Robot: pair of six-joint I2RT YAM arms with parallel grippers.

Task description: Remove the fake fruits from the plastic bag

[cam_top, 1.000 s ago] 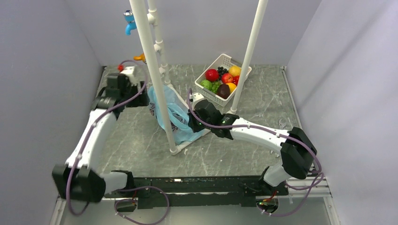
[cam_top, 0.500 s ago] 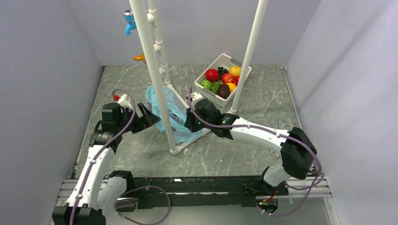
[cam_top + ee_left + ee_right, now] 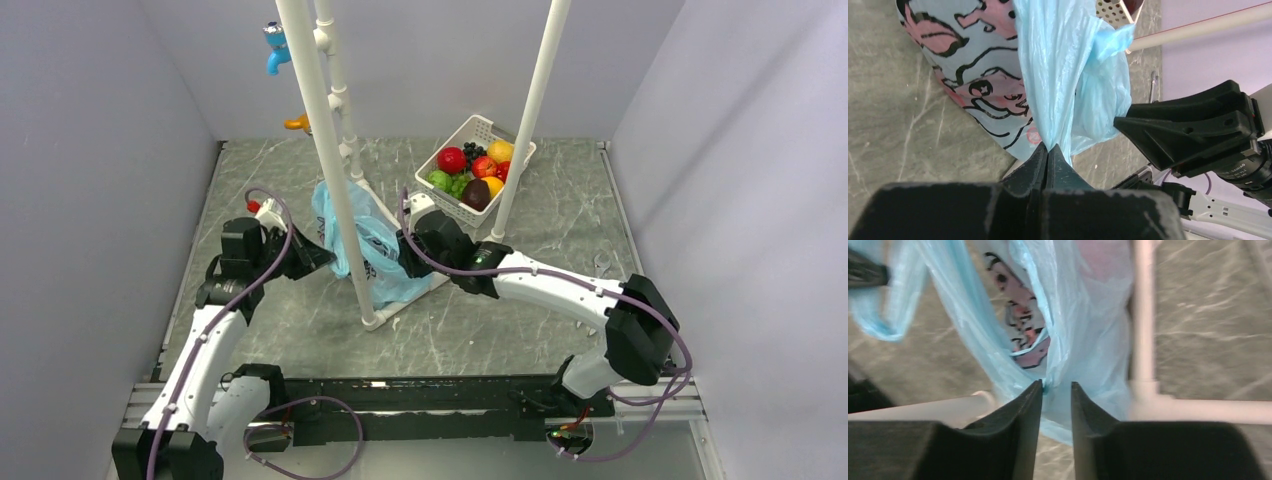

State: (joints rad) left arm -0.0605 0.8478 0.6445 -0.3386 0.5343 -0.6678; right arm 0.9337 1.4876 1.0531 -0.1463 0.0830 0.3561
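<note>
The plastic bag [image 3: 375,255] sits near the middle of the tabletop [image 3: 540,220], bunched against the base of a white pipe frame [image 3: 335,170], with one upright crossing in front of it in the top view. Its light-blue film is crinkled, and its white panel with the pink-and-black cartoon face is turned toward the left.

The left gripper [image 3: 1048,150] is at the bag's left side, clenched tight on a gathered fold of the blue film; the fold rises taut from between its fingertips. The right gripper [image 3: 1056,385] is at the bag's right side, near the frame's foot. Its jaws stand a little apart with a narrow gap between them. The film lies right at the tip of one finger, but the wrist view is blurred, so I cannot tell whether it is only touching.

The fake fruits [image 3: 451,159], red and orange, lie in a white slotted basket [image 3: 478,128] at the back of the tabletop, a little right of the middle, beside green and dark ones. What the bag holds cannot be made out.
</note>
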